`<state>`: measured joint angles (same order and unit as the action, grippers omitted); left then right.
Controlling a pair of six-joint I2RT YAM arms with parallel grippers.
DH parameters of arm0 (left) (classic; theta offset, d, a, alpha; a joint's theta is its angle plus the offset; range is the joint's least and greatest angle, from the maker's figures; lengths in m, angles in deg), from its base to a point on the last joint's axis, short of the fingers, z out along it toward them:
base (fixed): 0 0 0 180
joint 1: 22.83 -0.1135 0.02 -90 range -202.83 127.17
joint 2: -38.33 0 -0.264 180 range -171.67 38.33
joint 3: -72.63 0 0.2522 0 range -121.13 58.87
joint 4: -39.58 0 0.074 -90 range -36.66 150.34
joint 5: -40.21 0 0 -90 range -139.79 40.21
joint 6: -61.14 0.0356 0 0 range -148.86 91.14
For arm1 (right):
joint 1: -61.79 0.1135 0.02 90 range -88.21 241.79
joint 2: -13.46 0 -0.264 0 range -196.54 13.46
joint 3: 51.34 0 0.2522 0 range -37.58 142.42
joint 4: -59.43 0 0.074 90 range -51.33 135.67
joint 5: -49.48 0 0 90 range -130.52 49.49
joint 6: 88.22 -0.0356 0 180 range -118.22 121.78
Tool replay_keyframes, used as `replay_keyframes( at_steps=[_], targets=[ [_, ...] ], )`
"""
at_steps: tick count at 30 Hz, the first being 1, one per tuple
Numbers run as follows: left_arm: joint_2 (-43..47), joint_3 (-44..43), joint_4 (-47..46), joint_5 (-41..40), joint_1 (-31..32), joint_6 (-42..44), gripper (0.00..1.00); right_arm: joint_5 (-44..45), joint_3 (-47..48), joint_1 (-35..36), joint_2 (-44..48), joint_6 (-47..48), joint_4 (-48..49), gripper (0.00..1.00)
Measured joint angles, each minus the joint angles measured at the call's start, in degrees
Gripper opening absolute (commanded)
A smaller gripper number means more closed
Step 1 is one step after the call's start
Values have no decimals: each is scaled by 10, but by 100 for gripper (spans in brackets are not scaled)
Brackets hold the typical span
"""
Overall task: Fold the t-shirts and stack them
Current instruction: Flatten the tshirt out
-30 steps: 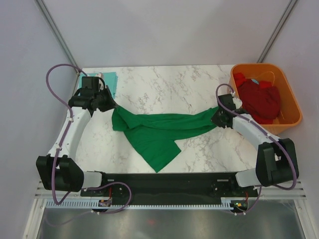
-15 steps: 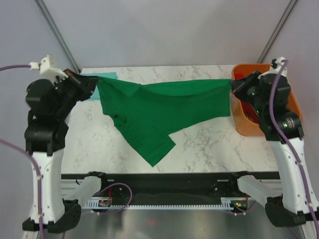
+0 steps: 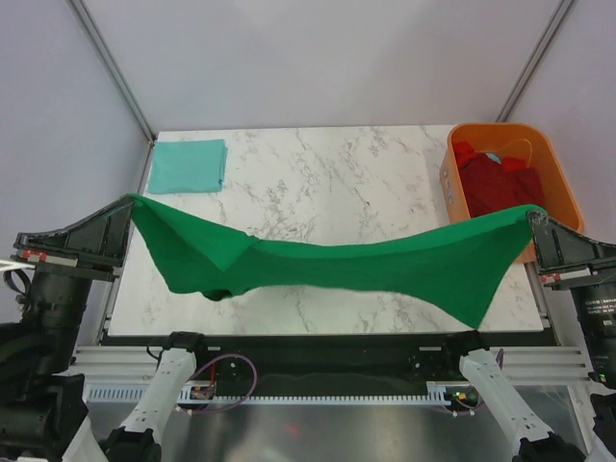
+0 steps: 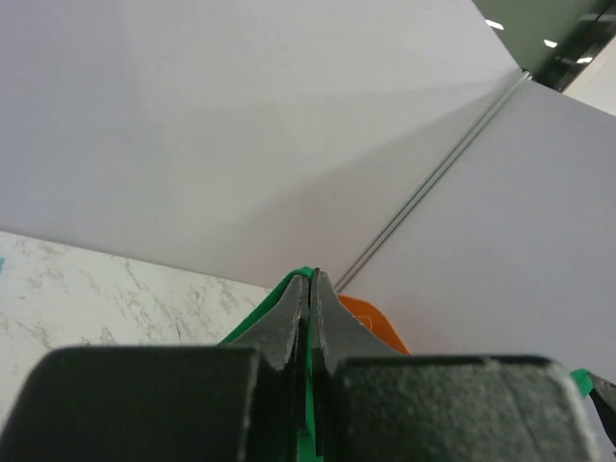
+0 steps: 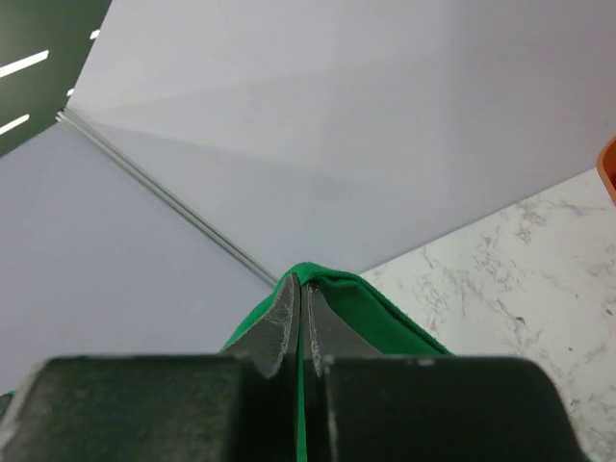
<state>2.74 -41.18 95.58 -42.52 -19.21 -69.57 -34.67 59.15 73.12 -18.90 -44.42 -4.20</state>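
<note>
I hold the dark green t-shirt (image 3: 327, 265) stretched in the air between my two arms, over the near edge of the counter (image 3: 337, 178); it looks clear of the surface. My left pincer (image 3: 128, 200) is clenched on one end of it out by the left edge. My right pincer (image 3: 532, 218) is clenched on the other end by the right edge. In each wrist view my fingers press together with a sliver of green cloth between them.

Pulled wide like this, the cloth sags in the middle, a flap doubled over near my left side and a point drooping on my right. I judge I am spreading it so it can go down flat for folding.

The pale teal t-shirt (image 3: 189, 166) lies folded at the far left corner, probably the base of the stack. The dark red t-shirts (image 3: 500, 188) sit bundled in the orange tub (image 3: 568, 207) at the far right corner.
</note>
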Motion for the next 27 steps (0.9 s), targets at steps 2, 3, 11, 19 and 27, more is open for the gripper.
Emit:
replay_keyframes(
  at_steps=[2, 3, 11, 19, 27],
  targets=[
    [-10, 4, 8, 4, 0, 0, 2, -4, -1, 0, -10, 9, 1, 0],
    [-19, 7, 11, 5, 0, 0, 2, -10, -8, 0, -20, 14, 2, 0],
    [-167, 62, -47, 8, 0, 42, 2, -55, -110, 0, -207, 57, 107, 0],
    [-376, -13, -120, 9, 0, 93, 2, -57, 3, 0, -434, 107, 184, 0],
    [-403, -113, -161, 0, 0, 134, 2, -48, 69, -3, -476, 137, 225, 0]
  ],
)
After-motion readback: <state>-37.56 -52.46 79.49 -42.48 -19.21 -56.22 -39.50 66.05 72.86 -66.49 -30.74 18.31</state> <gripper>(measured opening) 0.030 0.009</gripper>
